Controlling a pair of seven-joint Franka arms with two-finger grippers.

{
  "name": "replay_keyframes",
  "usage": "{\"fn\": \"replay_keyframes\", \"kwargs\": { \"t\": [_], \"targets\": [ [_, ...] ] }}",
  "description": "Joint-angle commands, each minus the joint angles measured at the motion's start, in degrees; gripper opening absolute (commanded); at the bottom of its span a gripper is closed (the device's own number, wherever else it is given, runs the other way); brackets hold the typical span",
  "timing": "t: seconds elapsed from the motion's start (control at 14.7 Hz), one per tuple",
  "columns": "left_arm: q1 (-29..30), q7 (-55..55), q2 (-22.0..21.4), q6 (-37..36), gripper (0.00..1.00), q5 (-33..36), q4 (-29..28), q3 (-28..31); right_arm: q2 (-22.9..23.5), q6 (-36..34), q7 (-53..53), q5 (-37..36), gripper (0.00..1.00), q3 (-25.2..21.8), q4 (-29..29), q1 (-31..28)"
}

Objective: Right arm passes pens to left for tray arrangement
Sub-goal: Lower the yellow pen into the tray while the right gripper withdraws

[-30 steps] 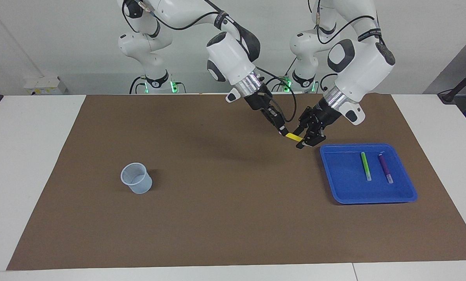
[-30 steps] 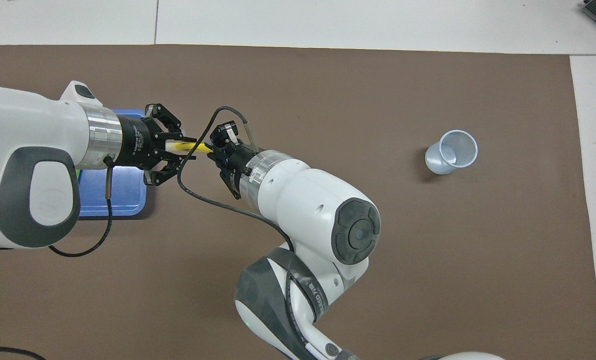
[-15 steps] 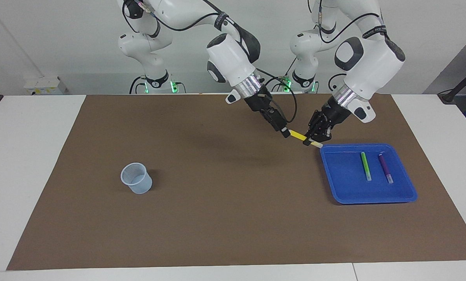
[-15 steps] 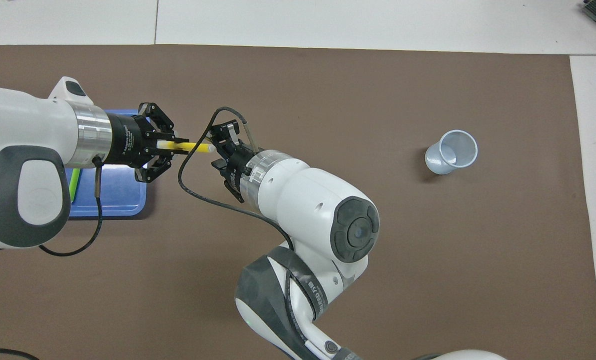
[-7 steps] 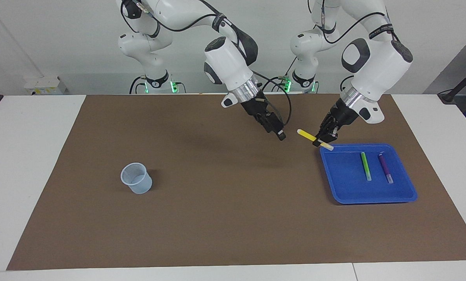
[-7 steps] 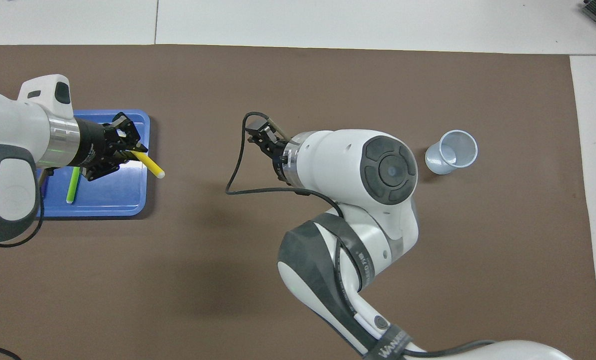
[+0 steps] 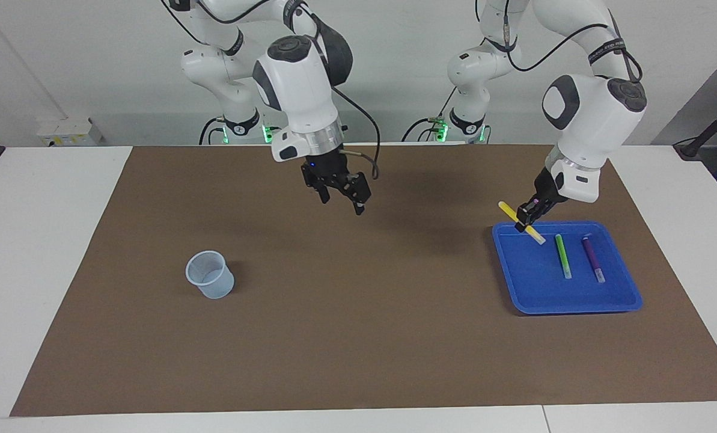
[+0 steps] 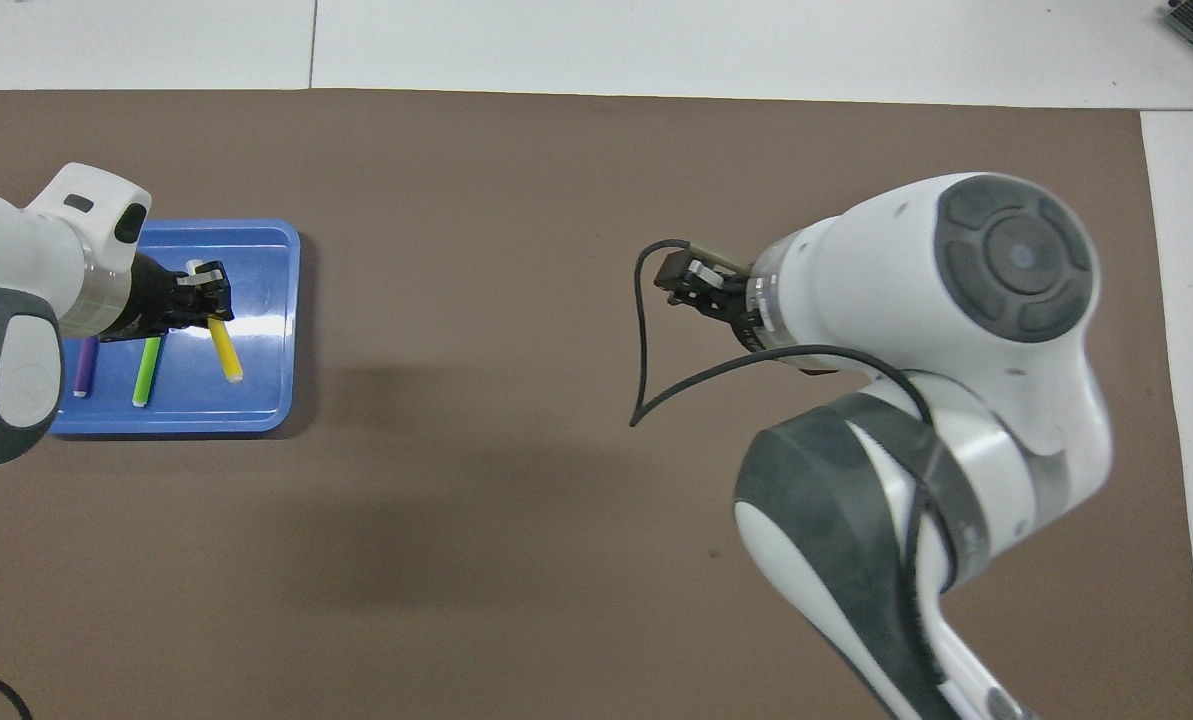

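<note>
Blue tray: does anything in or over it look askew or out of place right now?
Only the slim yellow marker pen stands out. The left end effector holds it tilted over the shallow blue plastic tray, not yet laid down. The green marker pen and purple marker pen lie flat, roughly parallel, inside it. Nothing looks spilled or damaged.

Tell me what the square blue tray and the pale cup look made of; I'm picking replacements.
The shallow bright blue square tray looks like glossy moulded plastic: it has rounded corners, a raised rim and a white glare streak on its floor. The small pale-blue translucent cup seems to be thin plastic, since its inner wall shows faintly through; the exact kind of plastic cannot be told.
</note>
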Motion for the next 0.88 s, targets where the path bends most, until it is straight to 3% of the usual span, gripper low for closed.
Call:
{"fn": "replay_keyframes", "kwargs": {
  "t": [0.0,0.2,0.47,0.81],
  "targets": [
    [1.0,8.0,2.2,3.0,0.00,1.9,-0.8,-0.2,-4.0,-7.0,-12.2,-0.7,1.00,0.7,-1.1,-5.7],
    [2.9,14.9,5.6,6.4,0.00,2.1,-1.3,-0.2,-5.2,-11.9,-20.9,-0.4,1.00,0.5,-1.1,-9.9],
    [4.8,19.6,9.4,8.2,0.00,7.6,-1.5,-0.2,-5.6,-12.6,-28.2,-0.4,1.00,0.4,-1.1,-12.7],
    [4.9,20.1,11.1,16.4,0.00,8.4,-7.9,-0.2,-6.0,-12.5,-35.5,-0.4,1.00,0.4,-1.1,-15.9]
  ]
}}
